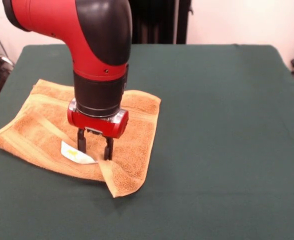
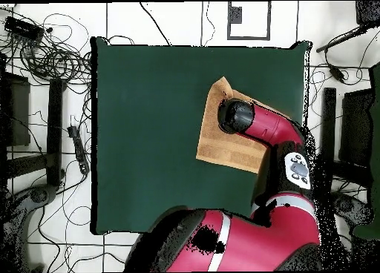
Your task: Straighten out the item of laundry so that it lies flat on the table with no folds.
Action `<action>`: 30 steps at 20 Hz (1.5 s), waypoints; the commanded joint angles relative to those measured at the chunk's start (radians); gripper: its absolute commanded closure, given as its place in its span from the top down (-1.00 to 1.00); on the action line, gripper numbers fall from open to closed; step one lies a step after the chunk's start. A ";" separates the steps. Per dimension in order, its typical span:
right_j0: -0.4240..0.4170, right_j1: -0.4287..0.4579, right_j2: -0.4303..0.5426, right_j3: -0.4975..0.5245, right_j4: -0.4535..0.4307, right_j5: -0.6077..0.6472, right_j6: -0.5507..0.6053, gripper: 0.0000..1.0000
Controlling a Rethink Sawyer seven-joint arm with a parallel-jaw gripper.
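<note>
The table (image 1: pixel 212 125) has a dark green felt-like top that fills most of the front view. In the overhead view it is a large rectangle, with cables on the pale floor (image 2: pixel 44 70) around it and dark chair-like frames at 3 and 9 o'clock.

The red and black arm (image 1: pixel 94 45) comes down from 12 o'clock in the front view. In the overhead view it reaches up from 6 o'clock and hides part of the cloth.

The towel (image 1: pixel 42 135), orange-tan terry, lies on the table toward 9 o'clock in the front view and toward 3 o'clock in the overhead view. It is not flat: the corner at about 6 o'clock of the cloth is folded over, and a woven band runs near its edges.

The gripper (image 1: pixel 94 147) stands upright over the towel, its 2 dark fingers spread fully with their tips down at the cloth, pinching nothing that can be made out.

A small white label (image 1: pixel 77 154) lies beside the fingertips, with a yellowish mark on it; no writing can be read
</note>
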 commanded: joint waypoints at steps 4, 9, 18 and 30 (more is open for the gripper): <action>0.060 -0.020 0.066 0.109 0.012 0.036 0.167 1.00; 0.066 -0.023 0.055 0.097 0.016 0.048 0.175 1.00; 0.068 -0.064 0.061 0.175 0.011 0.015 0.185 1.00; 0.083 -0.114 0.075 0.423 -0.009 -0.216 0.248 1.00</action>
